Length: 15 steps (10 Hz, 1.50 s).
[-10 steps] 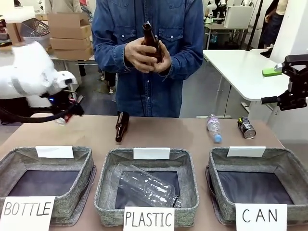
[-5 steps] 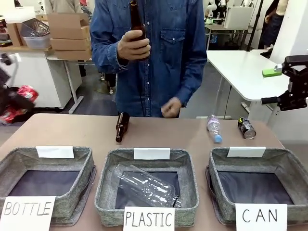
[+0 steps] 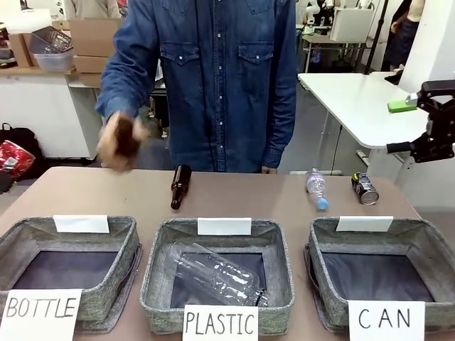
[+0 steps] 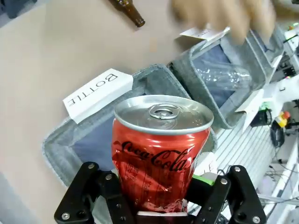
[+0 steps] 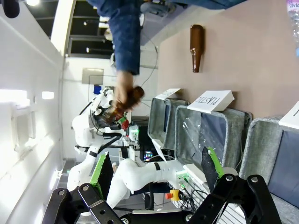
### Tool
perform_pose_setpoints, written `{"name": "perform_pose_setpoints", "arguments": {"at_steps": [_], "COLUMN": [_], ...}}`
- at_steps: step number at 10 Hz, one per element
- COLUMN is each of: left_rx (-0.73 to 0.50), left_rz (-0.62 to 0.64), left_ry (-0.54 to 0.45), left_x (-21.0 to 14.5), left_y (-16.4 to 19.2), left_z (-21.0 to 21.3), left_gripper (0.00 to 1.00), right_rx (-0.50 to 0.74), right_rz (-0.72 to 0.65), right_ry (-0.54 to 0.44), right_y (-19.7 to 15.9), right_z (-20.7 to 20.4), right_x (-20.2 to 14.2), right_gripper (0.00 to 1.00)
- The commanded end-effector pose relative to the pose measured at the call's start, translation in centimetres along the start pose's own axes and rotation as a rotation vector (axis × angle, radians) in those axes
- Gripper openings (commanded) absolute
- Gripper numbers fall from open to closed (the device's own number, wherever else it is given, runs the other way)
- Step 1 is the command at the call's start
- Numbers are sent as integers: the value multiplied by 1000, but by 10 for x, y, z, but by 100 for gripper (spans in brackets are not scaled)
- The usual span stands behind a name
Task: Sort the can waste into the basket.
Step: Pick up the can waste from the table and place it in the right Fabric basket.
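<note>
In the left wrist view, a dented red can [image 4: 161,140] with black lettering stands upright between my left gripper's [image 4: 156,186] fingers, which are shut on it, above the BOTTLE basket [image 4: 60,140]. A dark can [image 3: 364,189] lies on the table at the far right, just behind the grey CAN basket [image 3: 419,231]. My right gripper [image 3: 426,128] hangs open and holds nothing high at the right edge, above and to the right of that basket. Its green-padded fingers [image 5: 209,167] stand wide apart in the right wrist view.
A person in a denim shirt lowers a brown bottle [image 3: 122,141] in one hand at the far left. Another brown bottle [image 3: 180,186] and a small plastic bottle [image 3: 316,189] lie on the table. The PLASTIC basket [image 3: 156,284] holds a clear bottle.
The person's hand has swung the brown bottle down from chest height to the left. My left arm has moved to the left edge of the front view with the red can. The right gripper has not moved.
</note>
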State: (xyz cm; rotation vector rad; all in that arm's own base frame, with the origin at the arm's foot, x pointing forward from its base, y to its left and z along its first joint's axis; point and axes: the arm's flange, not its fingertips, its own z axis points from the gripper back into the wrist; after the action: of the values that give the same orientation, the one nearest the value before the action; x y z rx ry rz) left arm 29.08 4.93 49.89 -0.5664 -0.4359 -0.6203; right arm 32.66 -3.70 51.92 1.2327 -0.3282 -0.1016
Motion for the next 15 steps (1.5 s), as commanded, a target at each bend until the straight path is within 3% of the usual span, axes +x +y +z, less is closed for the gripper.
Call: {"name": "perform_pose_setpoints", "arguments": {"at_steps": [1, 3, 5, 12, 15], "left_rx": [-165, -477, -567, -603, -579], "left_rz": [-103, -193, -218, -268, -321], "left_ry": [-84, -284, -384, -322, -169], "left_x": [-3, -24, -56, -46, -1], "left_y": [7, 43, 60, 47, -8], "left_z": [36, 110, 139, 127, 61], "left_gripper": [0, 0, 0, 0, 0], "right_rx": [25, 25, 25, 25, -1], "right_rz": [26, 26, 26, 26, 0], "right_ry": [-9, -9, -9, -9, 0], "right_y": [0, 0, 0, 0, 0], "right_z": [-2, -2, -2, -2, 0], "right_x": [2, 2, 2, 2, 0], "right_gripper": [100, 100, 100, 100, 100]}}
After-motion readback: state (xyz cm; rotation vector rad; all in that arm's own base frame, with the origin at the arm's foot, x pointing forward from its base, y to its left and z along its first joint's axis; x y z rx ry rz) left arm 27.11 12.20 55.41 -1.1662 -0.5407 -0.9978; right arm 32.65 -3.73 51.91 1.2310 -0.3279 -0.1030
